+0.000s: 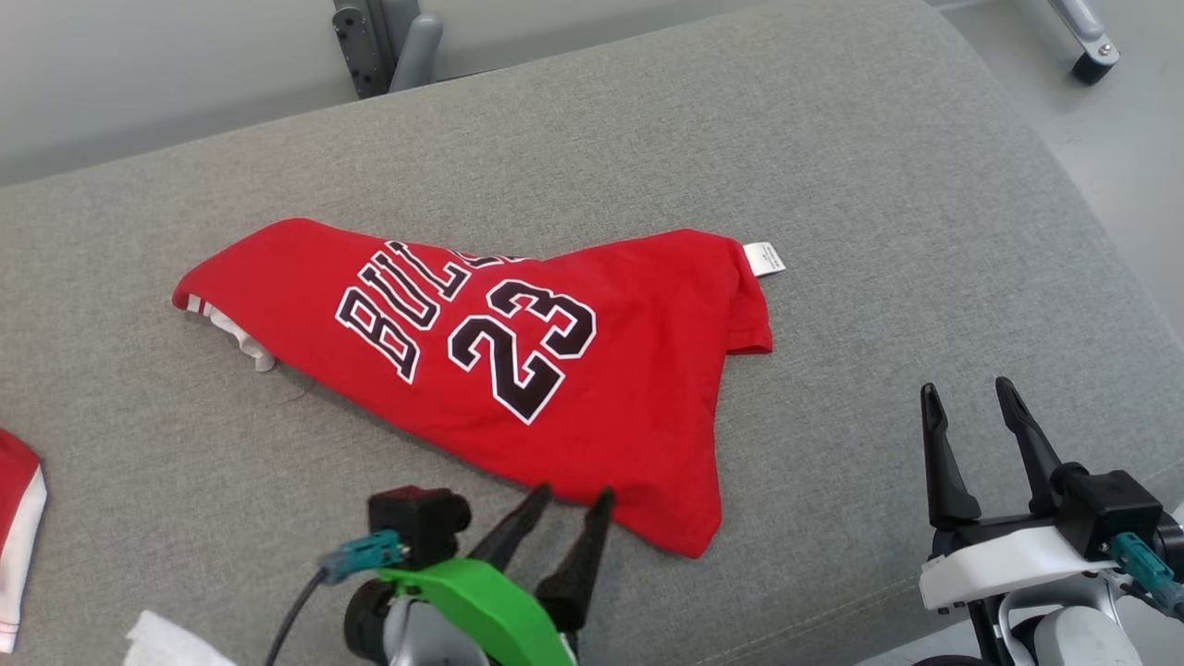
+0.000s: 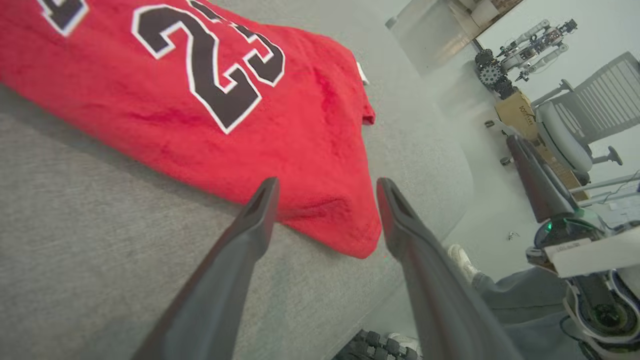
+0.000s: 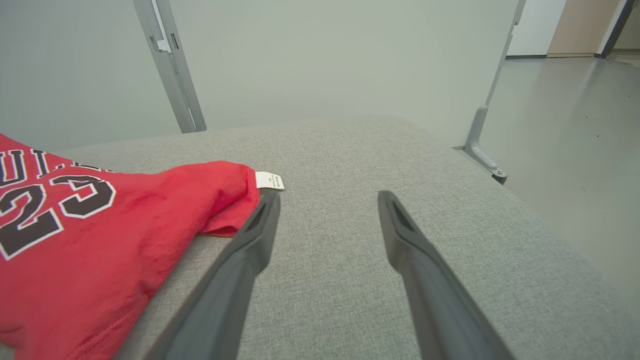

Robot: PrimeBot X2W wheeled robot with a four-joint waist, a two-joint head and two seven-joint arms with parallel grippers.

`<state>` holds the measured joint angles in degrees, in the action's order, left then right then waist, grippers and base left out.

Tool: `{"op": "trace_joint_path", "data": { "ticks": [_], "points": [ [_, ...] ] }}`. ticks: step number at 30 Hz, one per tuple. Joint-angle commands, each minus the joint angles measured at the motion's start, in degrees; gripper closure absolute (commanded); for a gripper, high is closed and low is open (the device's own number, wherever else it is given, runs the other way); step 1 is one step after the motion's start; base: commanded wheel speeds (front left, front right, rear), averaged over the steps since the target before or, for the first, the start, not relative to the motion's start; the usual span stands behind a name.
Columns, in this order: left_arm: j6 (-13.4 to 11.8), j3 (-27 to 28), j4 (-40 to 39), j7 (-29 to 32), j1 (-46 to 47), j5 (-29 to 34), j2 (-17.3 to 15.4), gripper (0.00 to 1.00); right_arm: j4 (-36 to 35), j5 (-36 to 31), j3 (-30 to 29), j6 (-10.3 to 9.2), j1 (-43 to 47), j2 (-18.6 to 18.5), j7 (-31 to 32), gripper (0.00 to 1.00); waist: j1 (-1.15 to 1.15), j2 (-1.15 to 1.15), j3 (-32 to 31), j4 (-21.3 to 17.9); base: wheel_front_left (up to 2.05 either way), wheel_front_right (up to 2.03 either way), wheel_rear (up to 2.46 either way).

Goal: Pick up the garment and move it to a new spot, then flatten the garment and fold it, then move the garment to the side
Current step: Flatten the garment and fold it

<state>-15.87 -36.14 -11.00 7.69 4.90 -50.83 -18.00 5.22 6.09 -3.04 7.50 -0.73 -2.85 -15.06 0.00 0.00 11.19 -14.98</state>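
The garment is a red jersey with black "BULLS 23" lettering, lying crumpled in a rough triangle on the grey cushioned surface; a white label sticks out at its far right corner. My left gripper hovers at the jersey's near edge, open, nothing between its fingers. In the left wrist view the jersey spreads beyond the open left gripper. My right gripper stands open over bare cushion to the jersey's right. The right wrist view has the jersey left of the open right gripper.
Another red and white cloth lies at the cushion's left edge, and a white scrap at the bottom. A grey metal frame stands behind. The left wrist view catches a person's shoes and legs, an office chair and another robot.
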Motion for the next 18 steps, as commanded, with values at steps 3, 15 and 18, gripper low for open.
{"op": "trace_joint_path", "data": {
  "ticks": [3,15,18],
  "points": [
    [3.63,-6.25,3.82,2.18,5.46,3.37,3.36,0.00,-0.25,-0.32,-0.16,-0.02,-1.22,-0.07,-0.19,0.00,0.00,0.00,1.46,0.37,0.00,0.00,0.00],
    [7.20,-11.16,25.63,9.01,26.60,7.52,12.33,0.00,0.43,0.89,2.84,-0.02,-3.53,-0.08,-0.19,0.00,0.00,0.00,3.83,-2.34,0.00,0.00,0.00],
    [7.63,-12.39,32.25,11.18,30.88,8.15,13.37,0.00,0.72,1.47,3.03,-0.02,-3.70,-0.10,-0.19,0.00,0.00,0.00,4.11,-3.68,0.00,0.00,0.00]
  ]
}}
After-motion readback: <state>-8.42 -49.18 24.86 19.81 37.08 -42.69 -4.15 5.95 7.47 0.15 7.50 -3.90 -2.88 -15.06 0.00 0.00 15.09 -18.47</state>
